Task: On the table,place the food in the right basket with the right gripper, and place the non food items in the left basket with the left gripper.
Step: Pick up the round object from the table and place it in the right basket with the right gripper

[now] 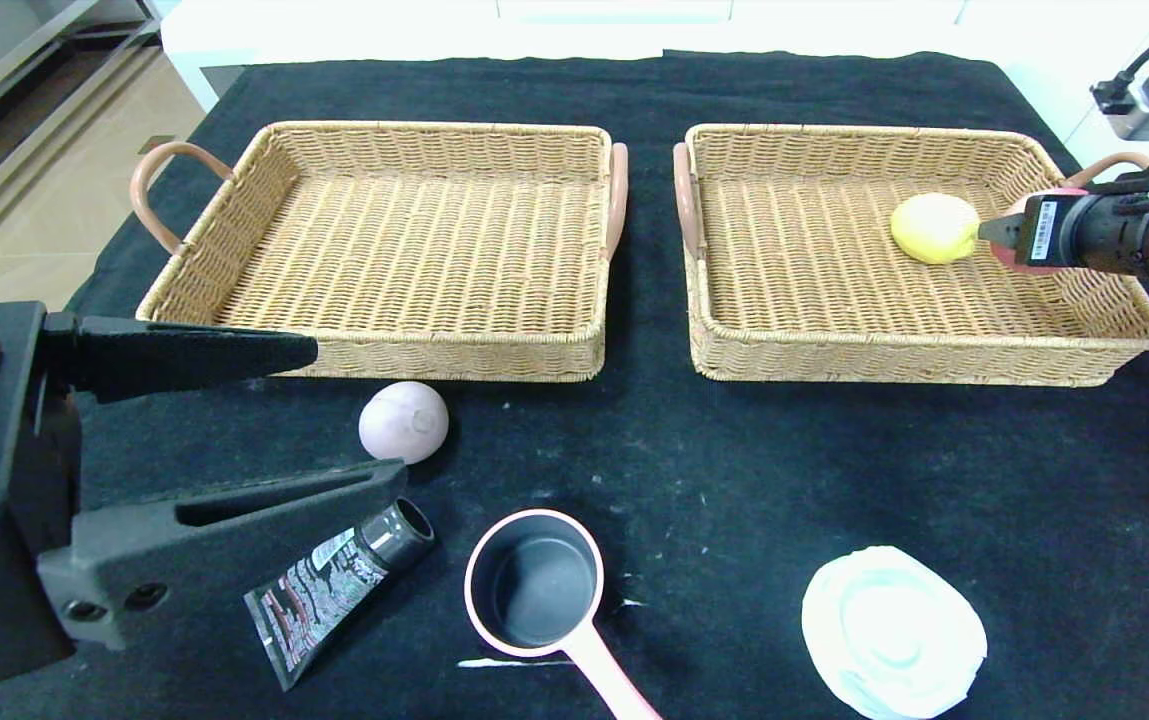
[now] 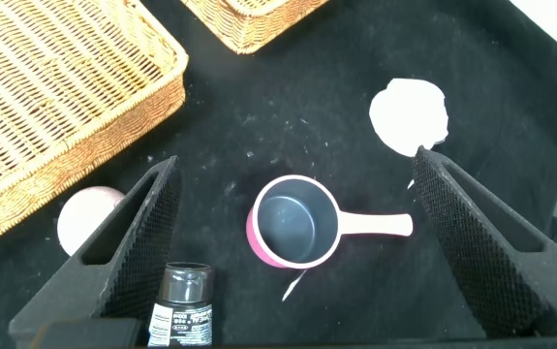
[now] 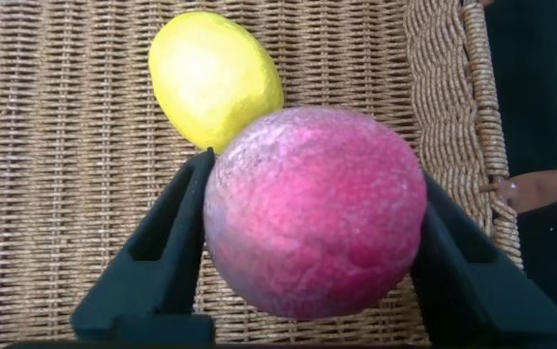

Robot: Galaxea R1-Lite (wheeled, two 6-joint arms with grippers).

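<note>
Right gripper point(image 3: 312, 233) is reaching over the right basket point(image 1: 1114, 345), with the peach point(image 3: 315, 211) sitting between its fingers point(image 3: 162, 262). The fingers are flanking the fruit on both sides; whether they are pressing on it or just letting go, I cannot tell. The peach is filling the whole gap, so nothing else is fitting between them.

The lemon point(image 1: 934, 228) is lying on the basket floor just beyond the fingertips, touching or nearly touching the peach on its far side. That is the relation to watch: any release is likely setting the peach down right against the lemon, and it may roll.

Left gripper point(image 2: 288, 228) is hanging near the front of the table point(image 1: 834, 450), fingers spread wide and holding nothing. Looking down between them, the pan point(image 2: 293, 221) is lying in the middle of the gap, its handle running across toward one finger. The tube point(image 1: 334, 585) is lying beside the other finger, cap pointing toward the left basket point(image 1: 384, 355). The grey ball point(image 1: 404, 421) is lying outside that same finger, near that basket's front wall. The white dish point(image 1: 892, 630) is lying beyond the pan handle's end, outside the gap.

Judgement: the left arm is nearest the pan and tube.
</note>
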